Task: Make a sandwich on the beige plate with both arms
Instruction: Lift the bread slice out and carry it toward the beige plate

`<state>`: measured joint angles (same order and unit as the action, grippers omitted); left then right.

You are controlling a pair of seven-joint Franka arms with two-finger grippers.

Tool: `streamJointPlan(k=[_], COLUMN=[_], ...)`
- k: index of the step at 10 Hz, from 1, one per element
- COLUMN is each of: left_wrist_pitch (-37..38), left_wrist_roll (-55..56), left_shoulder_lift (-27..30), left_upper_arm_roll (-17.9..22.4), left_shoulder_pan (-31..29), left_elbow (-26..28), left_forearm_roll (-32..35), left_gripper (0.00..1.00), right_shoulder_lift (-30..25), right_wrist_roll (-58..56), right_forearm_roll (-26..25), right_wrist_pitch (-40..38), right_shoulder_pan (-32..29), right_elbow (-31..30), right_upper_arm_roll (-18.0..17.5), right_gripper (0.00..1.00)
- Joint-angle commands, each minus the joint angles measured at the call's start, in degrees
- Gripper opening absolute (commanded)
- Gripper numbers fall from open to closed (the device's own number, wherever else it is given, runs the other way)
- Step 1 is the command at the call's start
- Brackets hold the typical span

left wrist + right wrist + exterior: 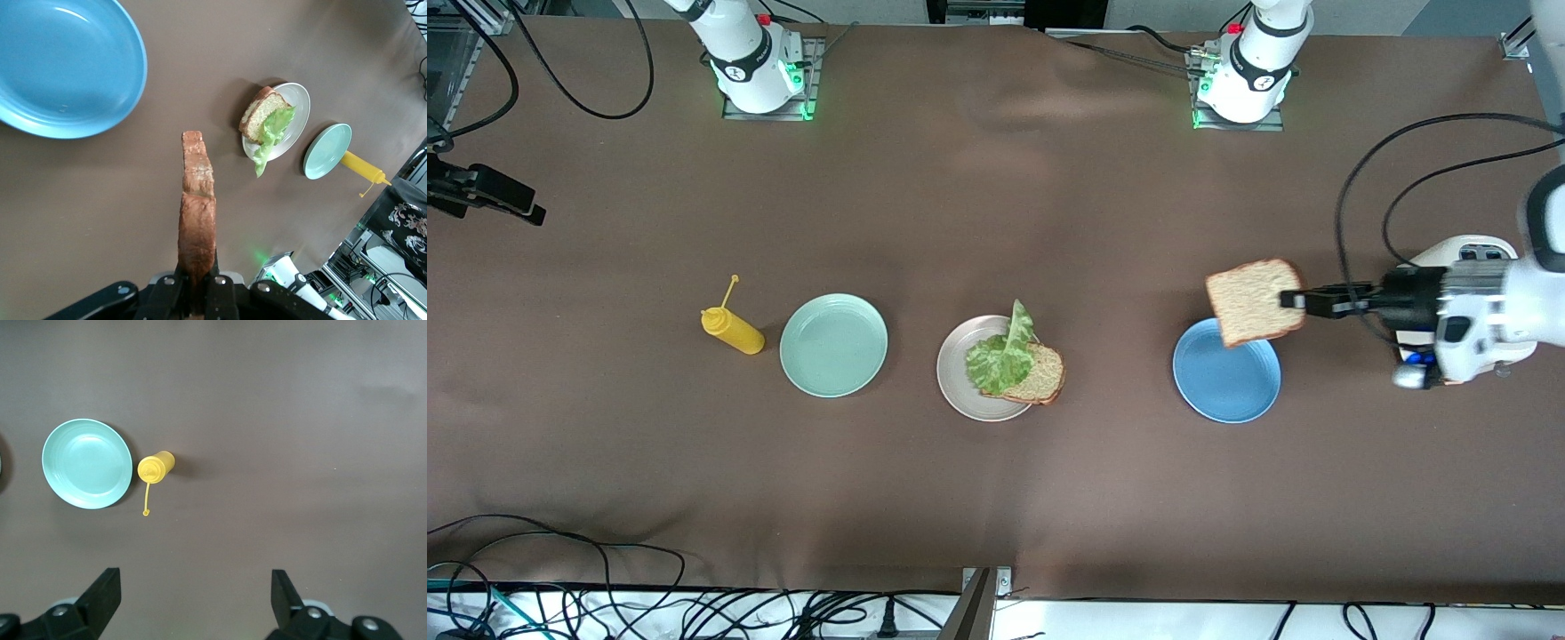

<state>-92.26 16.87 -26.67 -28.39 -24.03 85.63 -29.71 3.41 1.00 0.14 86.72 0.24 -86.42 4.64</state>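
My left gripper (1294, 300) (197, 263) is shut on the edge of a brown bread slice (1254, 302) (197, 200). It holds the slice in the air over the rim of the blue plate (1227, 387). The beige plate (958, 378) (299, 107) sits mid-table. On it lies a second bread slice (1042, 378) (259, 112), which overhangs the rim toward the left arm's end. A crinkly green lettuce leaf (1000, 356) (273, 127) lies on that slice. My right gripper (197, 580) is open and empty, high above the table by the mustard bottle.
An empty mint-green plate (833, 345) (87, 463) lies beside the beige plate toward the right arm's end. A yellow mustard bottle (732, 329) (155, 468) stands just past it. The blue plate (67, 67) holds nothing. Cables run along the table's near edge.
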Motion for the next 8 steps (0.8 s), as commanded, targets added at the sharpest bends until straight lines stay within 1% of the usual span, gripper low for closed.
streamJointPlan(k=[1, 2, 4, 6, 8], left_wrist_pitch=[-4.05, -7.55, -13.97, -16.72, -16.73], left_wrist_roll=[4.72, 6.66, 6.33, 3.63, -5.58], left_shoulder_lift=[-1.70, -2.06, -4.25, -6.81, -7.95], left_upper_arm_roll=[0.44, 0.44, 0.44, 0.36, 0.35], left_shoulder_pan=[5.37, 8.09, 14.33, 16.90, 16.91], left_elbow=[-0.20, 0.49, 0.68, 0.15, 0.24], left_forearm_roll=[-3.06, -3.07, -2.98, -2.89, -3.68], left_gripper=[0.00, 0.00, 0.00, 0.00, 0.00], right_shoulder_lift=[-0.51, -0.51, -0.51, -0.51, -0.51], right_wrist_roll=[0.59, 0.59, 0.59, 0.59, 0.59], right_forearm_roll=[0.66, 0.66, 0.74, 0.66, 0.74], right_wrist_pitch=[0.03, 0.03, -0.06, 0.03, -0.06], right_shoulder_pan=[-0.33, -0.33, -0.33, -0.33, -0.33], right_elbow=[0.02, 0.02, 0.02, 0.02, 0.02], right_upper_arm_roll=[-0.07, -0.07, 0.02, -0.07, 0.02], right_gripper=[1.00, 1.00, 1.00, 1.00, 1.00])
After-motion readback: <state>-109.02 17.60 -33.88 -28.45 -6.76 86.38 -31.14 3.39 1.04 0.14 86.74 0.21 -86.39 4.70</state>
